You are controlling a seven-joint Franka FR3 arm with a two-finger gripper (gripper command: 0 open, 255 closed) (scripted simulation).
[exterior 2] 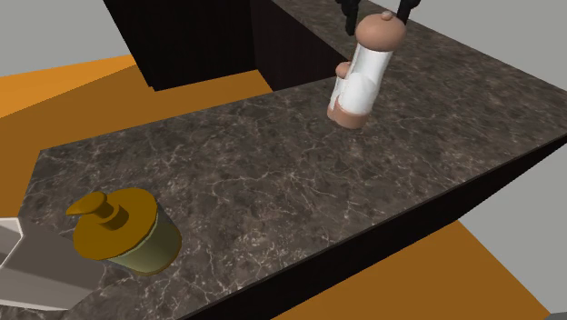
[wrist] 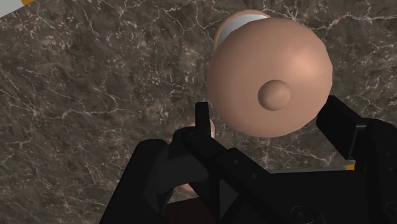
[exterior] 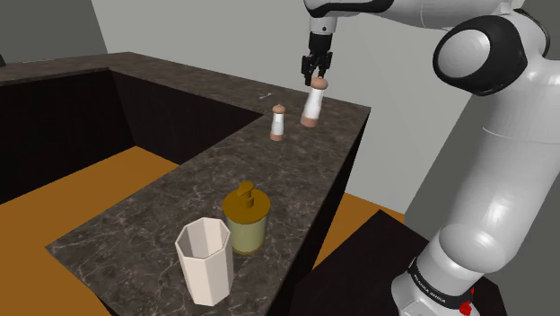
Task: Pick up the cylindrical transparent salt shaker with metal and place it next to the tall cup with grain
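We see the salt shaker (exterior: 313,103) as a slim cylinder with a pale, whitish body between a rounded, skin-pink base and a domed cap of the same colour, the cap topped by a small knob. It stands upright near the far corner of the worktop (exterior: 179,206), and we cannot tell whether its base touches the surface. The black tool (exterior: 316,75) comes down on it from above and is clamped on the cap, one finger (wrist: 202,121) pressed to each side of the dome. Just beside it, toward the shoulder view's left, stands a smaller shaker (exterior: 279,123) of the same shape and colours. The worktop is a dark, polished stone slab veined with fine white lines. Well apart from both shakers, at its near end, sits the tall cup (exterior: 205,262), cream-coloured, faceted and open-topped, and just beside it a squat olive dispenser (exterior: 245,220) with a mustard pump lid. Below lies a flat orange floor (exterior: 54,197); the glossy white arm (exterior: 503,179) rises at the shoulder view's right.
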